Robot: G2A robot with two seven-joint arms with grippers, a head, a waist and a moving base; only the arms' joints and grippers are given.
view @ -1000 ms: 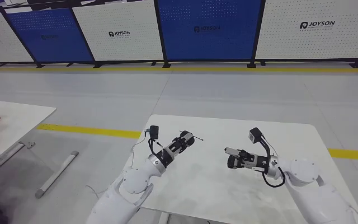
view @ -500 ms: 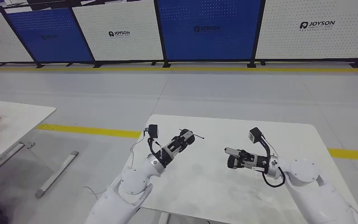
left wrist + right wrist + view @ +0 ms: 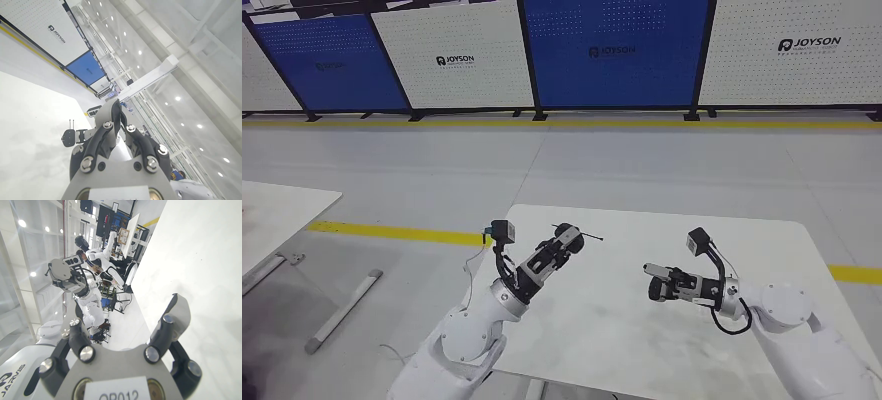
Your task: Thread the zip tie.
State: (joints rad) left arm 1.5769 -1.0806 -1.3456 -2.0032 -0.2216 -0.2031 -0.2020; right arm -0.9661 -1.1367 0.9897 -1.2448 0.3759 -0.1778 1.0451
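Zip tie (image 3: pixel 592 238) in left jaws near table's (image 3: pixel 622 320) left edge

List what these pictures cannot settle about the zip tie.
- Top view: the zip tie is a thin sliver past the left pincer; head, tail and any loop are too small to tell.
- Left wrist view: the shut fingers hide how it is gripped.

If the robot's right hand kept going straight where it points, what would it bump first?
Probably the left hand, gripping the zip tie: the open right hand points roughly toward it above the table. It might slip past; depth is unclear.
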